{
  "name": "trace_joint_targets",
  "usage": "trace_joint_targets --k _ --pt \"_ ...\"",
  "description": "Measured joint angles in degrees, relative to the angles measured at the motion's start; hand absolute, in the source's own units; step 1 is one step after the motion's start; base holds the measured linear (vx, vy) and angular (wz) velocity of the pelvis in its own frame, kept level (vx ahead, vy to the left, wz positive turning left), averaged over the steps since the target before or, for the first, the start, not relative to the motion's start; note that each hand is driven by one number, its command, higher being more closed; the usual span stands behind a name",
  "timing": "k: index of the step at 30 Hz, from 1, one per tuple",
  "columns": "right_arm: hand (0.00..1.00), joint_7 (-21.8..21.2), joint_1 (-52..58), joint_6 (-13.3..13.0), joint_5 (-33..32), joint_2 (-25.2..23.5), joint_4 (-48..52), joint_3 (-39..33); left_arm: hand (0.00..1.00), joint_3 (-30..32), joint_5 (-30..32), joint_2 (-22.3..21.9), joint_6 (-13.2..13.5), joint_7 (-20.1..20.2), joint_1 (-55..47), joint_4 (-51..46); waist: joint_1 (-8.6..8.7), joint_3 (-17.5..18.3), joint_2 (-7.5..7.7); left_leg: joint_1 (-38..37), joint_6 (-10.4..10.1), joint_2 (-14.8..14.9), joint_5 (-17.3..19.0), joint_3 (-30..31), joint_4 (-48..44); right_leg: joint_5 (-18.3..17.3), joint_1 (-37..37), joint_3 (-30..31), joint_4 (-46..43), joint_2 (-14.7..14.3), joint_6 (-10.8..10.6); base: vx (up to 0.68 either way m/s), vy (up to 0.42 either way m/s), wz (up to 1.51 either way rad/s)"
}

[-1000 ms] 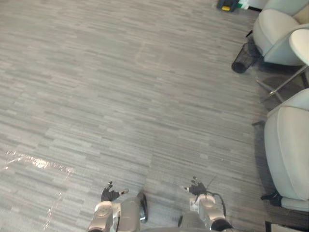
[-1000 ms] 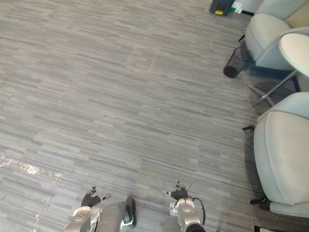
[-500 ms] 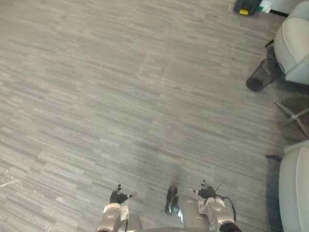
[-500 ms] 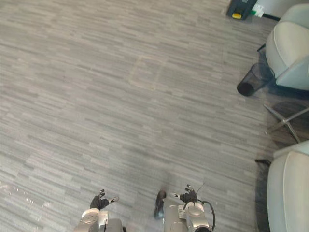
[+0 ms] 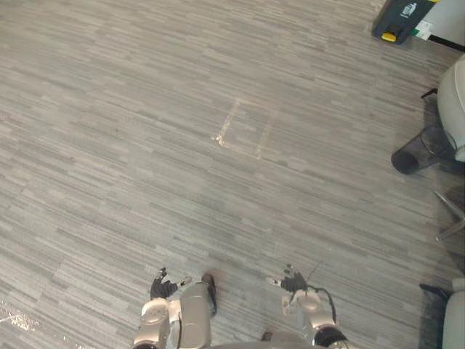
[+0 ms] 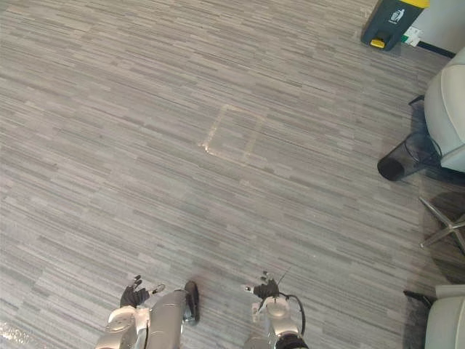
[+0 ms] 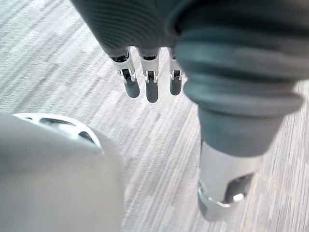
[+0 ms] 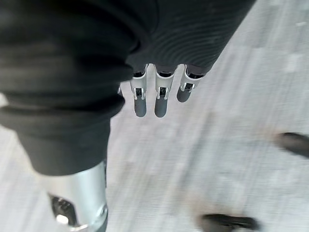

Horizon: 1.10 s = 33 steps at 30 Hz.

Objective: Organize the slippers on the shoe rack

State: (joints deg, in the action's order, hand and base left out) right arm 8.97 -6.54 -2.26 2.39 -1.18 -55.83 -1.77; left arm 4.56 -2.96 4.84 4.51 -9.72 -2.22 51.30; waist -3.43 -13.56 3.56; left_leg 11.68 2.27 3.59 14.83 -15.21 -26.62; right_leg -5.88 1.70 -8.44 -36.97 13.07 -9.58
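Observation:
My left hand point(image 5: 163, 288) hangs low at the bottom of the eye views, over grey striped carpet point(image 5: 145, 145). Its fingers point(image 7: 151, 89) are straight and hold nothing. My right hand point(image 5: 293, 282) hangs level with it, a short way to the right, also above bare carpet. In the right wrist view its fingers point(image 8: 161, 101) are straight and empty too.
A taped square outline point(image 5: 243, 131) marks the carpet ahead. A dark bin with a yellow lid point(image 6: 392, 22) stands at the far right. A black mesh wastebasket point(image 6: 401, 158) sits beside a pale armchair point(image 6: 447, 109). Another pale seat point(image 6: 445, 320) is at the lower right corner.
The whole picture has shifted, so the camera moved: chairs and wastebasket slid toward the right edge and the dark bin came further into view. Both hands stay low and open.

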Motion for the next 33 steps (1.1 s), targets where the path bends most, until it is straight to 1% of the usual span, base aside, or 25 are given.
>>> trace_joint_targets --k 1,2,4,6,7,8,9,10,11,12,13,14,16,18,19,20,23,24,26,27,28,29,30,31,33 --pt "0.0 -0.11 0.36 0.03 0.0 -0.13 -0.07 0.01 0.0 -0.4 0.0 0.32 -0.14 0.0 0.02 0.48 0.26 0.08 0.43 -1.5 -0.32 -0.61 1.89 0.08 0.44 0.33 -3.25 0.6 -7.65 1.18 -0.07 0.39 0.107 0.1" --pt "0.0 -0.24 1.06 0.12 0.01 -0.24 -0.22 0.0 0.0 -0.94 -0.08 0.75 -0.3 -0.03 0.04 0.74 0.35 0.0 0.97 -3.7 0.23 -1.51 3.84 0.23 0.42 -1.55 -8.07 0.53 -17.56 2.76 2.16 0.38 0.05 0.05" --pt "0.0 -0.59 2.13 0.22 0.05 -0.04 -0.22 0.0 0.0 -1.13 -0.09 0.51 -0.38 -0.06 -0.71 0.79 0.73 -0.41 0.24 -9.23 0.21 -1.37 6.52 0.63 1.81 -5.61 -13.12 -2.23 -24.1 2.77 5.63 0.47 0.005 -0.07" --pt "0.0 -0.9 2.91 0.07 0.24 0.44 0.78 0.4 0.0 -1.24 -0.05 0.46 -0.4 -0.05 -1.3 0.97 1.96 -0.63 -0.55 -14.63 -0.55 -0.81 6.96 0.81 5.31 -9.38 -17.11 -6.34 -21.26 1.86 7.19 0.43 -0.078 0.08" --pt "0.0 -1.13 2.24 0.06 0.45 1.12 0.85 0.5 0.0 -1.31 0.07 0.32 -0.41 -0.04 -1.27 1.26 2.92 -0.74 -1.02 -17.3 -1.08 0.67 6.71 1.26 7.09 -10.72 -19.77 -9.28 -13.96 -0.13 8.33 0.44 -0.155 0.32" --pt "0.0 -1.09 2.32 -0.02 0.46 1.5 0.94 0.45 0.0 -1.73 0.18 0.28 -0.38 -0.03 -1.06 1.26 3.43 -0.73 -1.12 -18.79 -1.38 1.96 6.55 1.71 8.66 -9.73 -22.18 -10.84 -4.11 -2.04 8.29 0.44 -0.165 0.42" --pt "0.0 -1.06 2.22 -0.02 0.45 1.61 1.02 0.43 0.0 -2.13 0.45 0.33 -0.41 -0.02 -0.85 1.27 3.52 -0.71 -1.01 -19.73 -2.01 2.45 6.46 1.89 9.59 -7.36 -23.15 -11.02 3.6 -3.23 7.77 0.58 -0.23 0.6" --pt "0.0 -1.1 2.89 0.07 0.43 1.65 0.87 0.43 0.0 -3.26 0.73 0.9 -0.4 0.04 -0.84 1.28 3.76 -0.15 0.27 -21.84 -4.89 1.82 6.55 3.54 11.73 3.88 -22.67 -9.91 19.52 -4.92 6.75 0.54 -0.214 0.64" --pt "0.0 -1.1 3.21 0.05 0.45 1.79 0.7 0.34 0.0 -3.66 0.91 0.64 -0.35 0.13 -0.76 1.73 4.07 -0.02 0.4 -23.6 -5.86 2.35 7.03 5.2 12.77 11.41 -21.37 -8.77 21.06 -5.71 11.02 0.57 -0.229 0.42" --pt "0.0 -1.08 2.31 0.2 0.49 2.85 0.09 0.17 0.0 -3.94 1.55 -0.35 -0.38 0.22 -0.1 2.6 3.36 0.11 -1.62 -24.49 -6.1 3.98 6.44 6.07 13.48 9.73 -21.34 -8.96 19.12 -7.44 11.31 0.47 -0.165 0.05" --pt "0.0 -1.06 1.91 0.34 0.49 3.2 -0.12 0.09 0.0 -3.84 1.92 -0.76 -0.22 0.35 0.11 2.7 3.16 0.15 -2.32 -24.53 -6.47 4.56 5.53 6.96 13.55 7.39 -22.06 -8.44 16.85 -7.91 11.99 0.53 -0.189 -0.09" --pt "0.0 -1.16 2.05 0.25 0.49 3.55 0.18 -0.42 0.0 -3.75 2.34 -1.43 -0.24 0.35 0.26 2.97 3.75 -0.04 -3.27 -24.87 -7.88 5.24 4.3 8.6 11.51 3.28 -22.32 -9.26 12.67 -7.71 12.64 0.61 -0.199 0.05" --pt "0.0 -1.13 2.41 0.3 0.48 3.59 0.65 -1.61 0.0 -3.69 2.85 -2.05 -0.31 0.42 0.34 3.44 4.3 0.5 -4.36 -21.76 -10.09 6.86 2.71 10.85 2.27 -0.54 -20.6 -10.67 11.14 -8.08 12.68 0.49 -0.16 0.19" --pt "0.0 -1.05 3.59 0.69 0.39 3.61 1.14 -1.6 0.0 -2.63 2.84 -3.09 -0.39 0.56 0.61 2.73 4.06 0.17 -4.86 -14.21 -13.34 9.84 -6.19 11.28 -17.54 -3.01 -14.51 -11.45 13.73 -9.18 12.92 0.45 -0.135 0.19" --pt "0.0 -1.02 3.9 0.7 0.34 3.51 1.23 -1.57 0.0 -2.06 2.84 -3.43 -0.33 0.59 0.55 2.06 3.8 0.1 -5.21 -11.31 -13.04 11.81 -5.61 10.21 -24.47 -3.47 -11.86 -11.64 15.56 -10.0 13.0 0.52 -0.082 0.04" --pt "0.0 -1.02 4.29 0.77 0.14 2.75 1.24 -1.55 0.0 -1.23 2.81 -3.55 -0.27 0.96 0.54 1.06 3.23 0.05 -5.3 -7.19 -11.3 14.0 -2.76 7.44 -31.58 -4.53 -7.73 -11.56 18.31 -10.83 13.33 0.42 -0.019 0.03" --pt "0.0 -1.0 4.23 0.84 -0.1 1.27 0.83 -1.54 0.0 -0.92 2.7 -3.35 -0.08 1.0 0.52 -0.87 2.68 -0.13 -4.64 1.21 -8.19 14.2 1.77 1.7 -29.96 -4.84 -0.56 -10.43 23.63 -10.68 12.09 0.43 0.049 -0.16" --pt "0.0 -0.98 3.74 0.84 -0.09 1.02 0.69 -1.5 0.0 -0.6 2.71 -3.3 0.13 1.0 0.56 -1.27 1.35 -0.18 -4.55 4.06 -7.34 12.31 2.86 0.52 -22.87 -4.71 0.9 -8.76 24.71 -9.69 10.97 0.4 0.172 -0.59" --pt "0.0 -0.94 3.42 0.84 -0.06 1.02 0.62 -1.55 0.0 0.09 2.72 -3.23 0.16 1.01 0.62 -1.49 1.01 -0.37 -4.36 6.12 -7.2 9.94 2.49 0.77 -12.89 -5.01 2.49 -7.28 25.85 -8.12 8.85 0.37 0.217 -0.51" --pt "0.0 -0.67 3.05 0.84 -0.03 1.22 -0.17 -1.59 0.0 0.66 2.71 -3.17 0.16 0.97 0.59 -1.46 0.88 -0.35 -4.43 6.74 -7.26 7.93 -1.8 2.18 -1.19 -6.05 4.17 -6.03 26.45 -6.57 6.33 0.43 0.314 -0.46" --pt "0.0 -0.43 3.14 0.85 0.0 1.39 -0.67 -1.46 0.0 0.69 2.7 -3.13 0.16 0.97 0.51 -1.03 0.53 -0.2 -4.8 5.6 -6.34 6.92 -10.11 2.67 2.8 -6.91 5.34 -5.11 26.56 -5.81 4.34 0.53 0.367 -0.36" --pt "0.0 -0.25 2.9 1.11 0.02 0.92 -1.72 -0.53 0.0 0.74 2.65 -1.77 0.07 0.89 0.48 -0.7 0.32 0.0 -2.47 3.62 -4.92 4.63 -9.0 0.65 3.74 -6.59 6.64 -4.09 28.17 -3.89 3.43 0.49 0.316 -0.22" --pt "0.0 -0.28 2.53 1.09 0.11 0.44 -1.67 0.18 0.0 0.74 2.65 -0.99 0.12 0.88 0.48 -0.57 0.09 0.13 -1.57 3.71 -4.26 4.14 -7.44 0.1 3.13 -5.25 6.55 -3.95 29.58 -3.91 3.78 0.37 0.211 -0.14" --pt "0.0 -0.22 2.46 1.09 0.12 0.1 -1.67 0.14 0.0 0.78 2.55 -0.65 0.12 0.91 0.54 -0.49 -0.33 0.23 -1.18 4.3 -3.77 3.94 -5.88 0.03 1.3 -4.36 7.1 -4.55 30.39 -3.96 3.9 0.35 0.172 -0.08" --pt "0.0 -0.21 1.55 1.06 0.31 0.05 -1.65 0.03 0.0 1.01 1.68 -0.64 -0.22 0.97 0.87 0.01 -0.21 0.24 -1.02 4.19 -1.97 3.49 -2.95 -0.49 -2.27 -3.22 8.32 -4.84 29.31 -2.84 2.48 0.36 0.209 0.01"
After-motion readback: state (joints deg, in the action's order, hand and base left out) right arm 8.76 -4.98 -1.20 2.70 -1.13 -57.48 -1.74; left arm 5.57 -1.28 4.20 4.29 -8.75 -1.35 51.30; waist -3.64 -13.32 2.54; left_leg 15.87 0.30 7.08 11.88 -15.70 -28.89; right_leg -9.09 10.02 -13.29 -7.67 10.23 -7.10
